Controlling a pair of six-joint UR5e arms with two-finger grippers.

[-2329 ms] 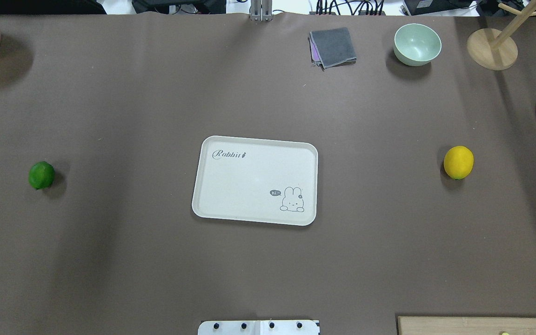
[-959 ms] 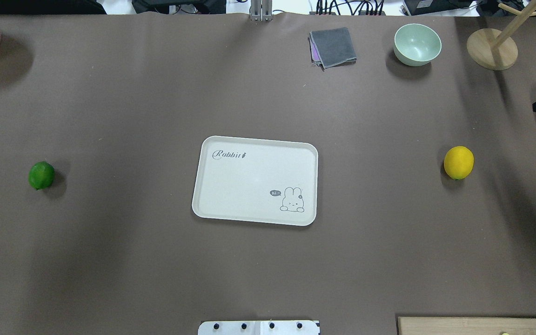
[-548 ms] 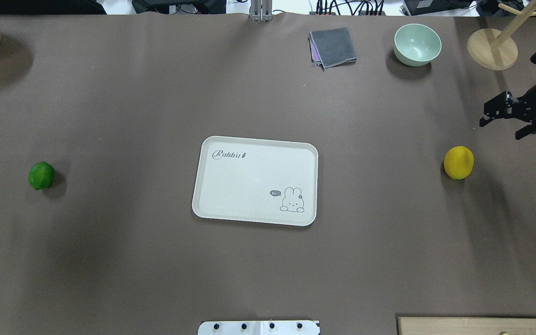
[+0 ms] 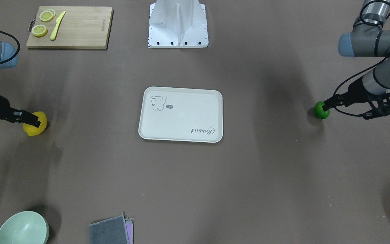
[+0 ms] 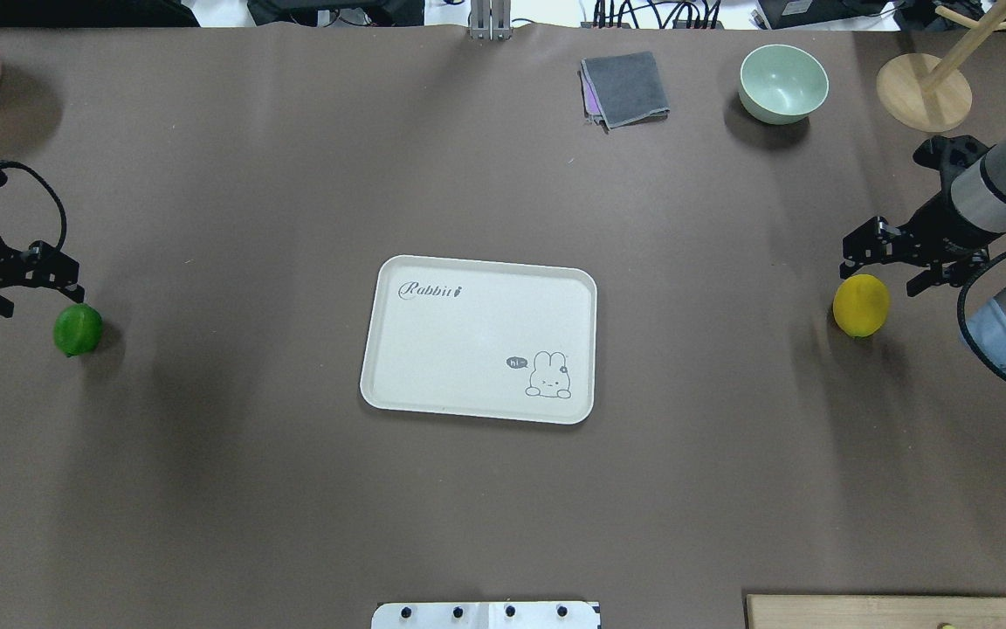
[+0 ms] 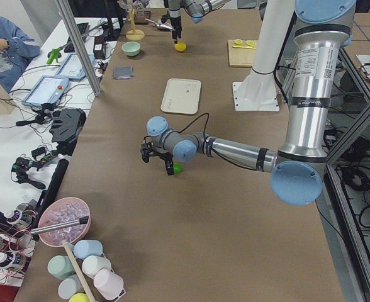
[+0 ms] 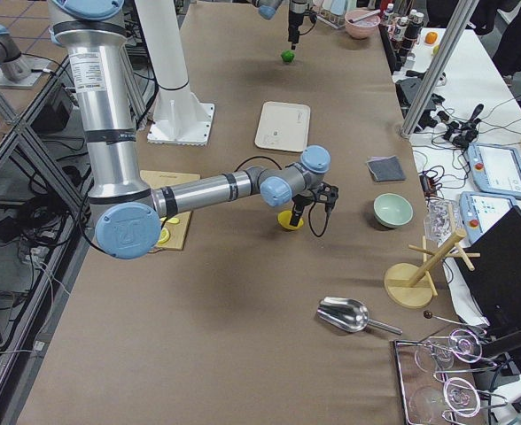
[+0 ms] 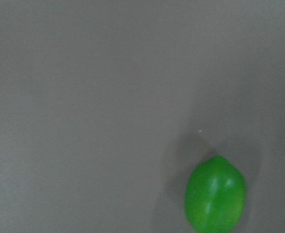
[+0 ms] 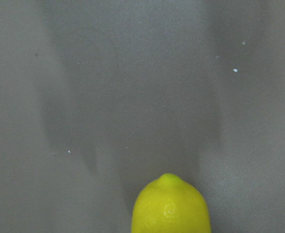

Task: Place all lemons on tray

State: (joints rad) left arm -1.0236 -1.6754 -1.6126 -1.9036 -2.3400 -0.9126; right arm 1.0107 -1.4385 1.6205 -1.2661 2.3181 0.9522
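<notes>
Both arms had swung in over the counter [image 5: 503, 524] within the last half second: the left pincer [image 5: 36, 295] had not been in the overhead view at all, and the right pincer [image 5: 878, 275] had only been at its edge. Neither fruit had shifted, and neither had the tray [image 5: 398, 393].

We saw the green lemon [image 5: 78, 329] lying on the counter well out to the robot's left of the tray, and the yellow lemon [image 5: 861, 305] equally far out on the tray's other side. Nothing lay on the tray yet. Each pincer was released, its fingers spread wide, and sat close by its fruit on the side away from the robot rather than astride it. We could not tell whether any finger already touched.

We judged the risk to lie in that offset. In the left wrist view the green lemon sat low and off to one corner, so a straight descent could land a finger on top of it. Both fruits were rounded and glossy; a nudge could roll them farther from the tray, and an off-centre squeeze could squirt them out.
</notes>
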